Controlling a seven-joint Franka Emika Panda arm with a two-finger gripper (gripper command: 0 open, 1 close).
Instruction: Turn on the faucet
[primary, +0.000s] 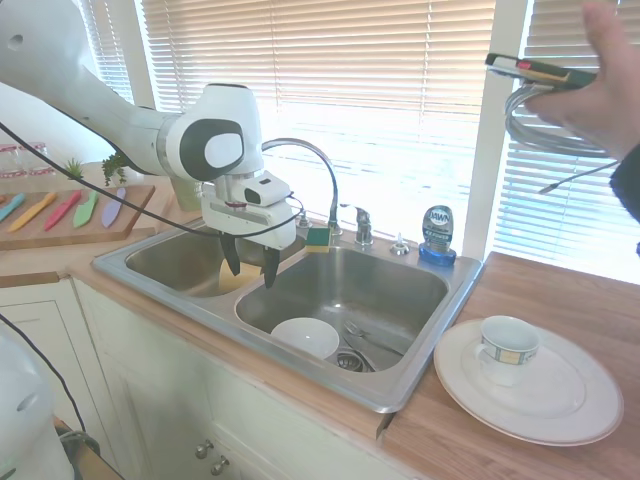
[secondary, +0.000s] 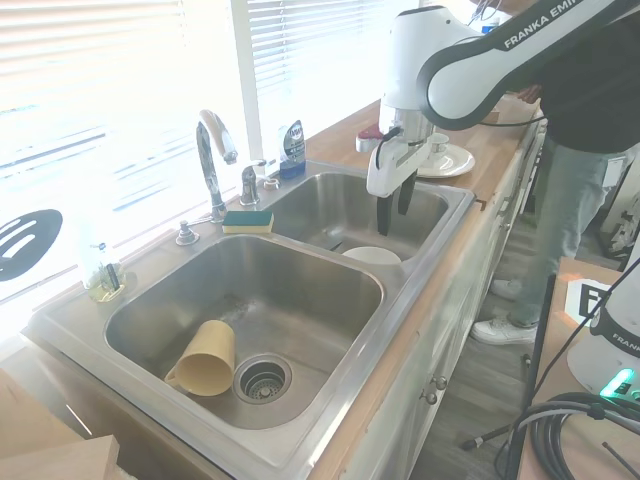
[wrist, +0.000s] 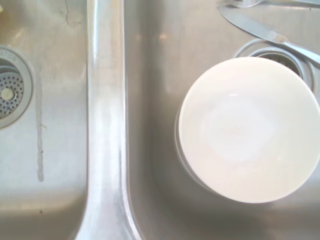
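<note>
Hanging over the sink, the end effector (primary: 250, 268) is pointing its two dark fingers (primary: 231, 255) straight down. I am seeing a gap between the fingers, so they are spread apart and holding nothing. In the first exterior view it is sitting above the strip between the two basins of the sink (primary: 405, 375).

I am seeing the faucet (primary: 312, 160) at the back rim of the sink, at about 1 o'clock from the end effector in the first exterior view. Its shiny spout is curving up high and bending over toward the basins. Its small lever handle (primary: 362, 222) is standing just beside it on the rim, at about 3 o'clock from the spout base. The end effector is near the faucet but not touching it.

A green and yellow sponge (primary: 318, 238) is lying on the rim just beside the spout base. A blue soap bottle (primary: 437, 233) is standing farther along the rim, at 3 o'clock from the lever.

I am looking down through the wrist view at a white bowl (wrist: 248, 129) in one basin, with a knife (wrist: 260, 31) near the drain. A yellow cup (secondary: 203, 356) is lying on its side in the other basin.

On the wooden bench (primary: 545, 295), a cup (primary: 506, 347) is sitting on a white plate (primary: 570, 400).
</note>
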